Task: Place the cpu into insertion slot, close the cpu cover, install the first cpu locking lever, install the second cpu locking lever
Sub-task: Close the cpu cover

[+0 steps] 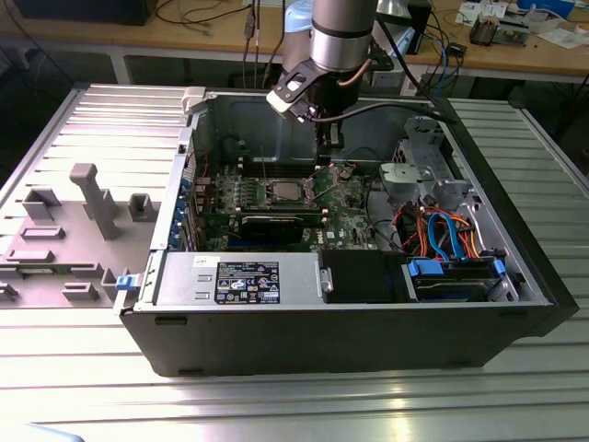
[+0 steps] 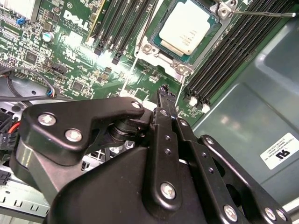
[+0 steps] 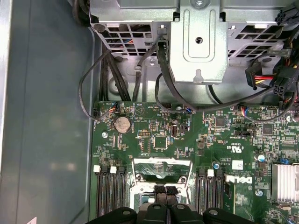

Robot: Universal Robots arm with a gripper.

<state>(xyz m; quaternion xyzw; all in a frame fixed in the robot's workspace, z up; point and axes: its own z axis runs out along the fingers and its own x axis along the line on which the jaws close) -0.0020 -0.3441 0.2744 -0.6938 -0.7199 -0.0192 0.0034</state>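
Note:
The cpu [image 2: 189, 30], a pale metal square, lies flat in the insertion slot [image 2: 155, 36] on the green board; in the exterior view the cpu [image 1: 283, 191] is mid-board. The cpu cover [image 3: 161, 162], a thin silver frame with a big cut-out, stands swung open on the slot's side toward the drive cage. My gripper [image 3: 165, 190] is shut, its black fingertips pressed together just at the cover's near edge; I cannot tell if they touch it. It [image 1: 324, 158] hangs slightly to the exterior view's right of the cpu. A thin lever rod [image 2: 266, 14] sticks out past the slot.
Long black memory slots [image 2: 224, 60] flank the socket on both sides. A metal drive cage [image 3: 196, 42] with black cables stands beyond the cover. The silver power-supply box [image 1: 359, 274] and case walls [image 1: 304, 336] hem the board. A grey fixture tray [image 1: 64, 230] lies outside.

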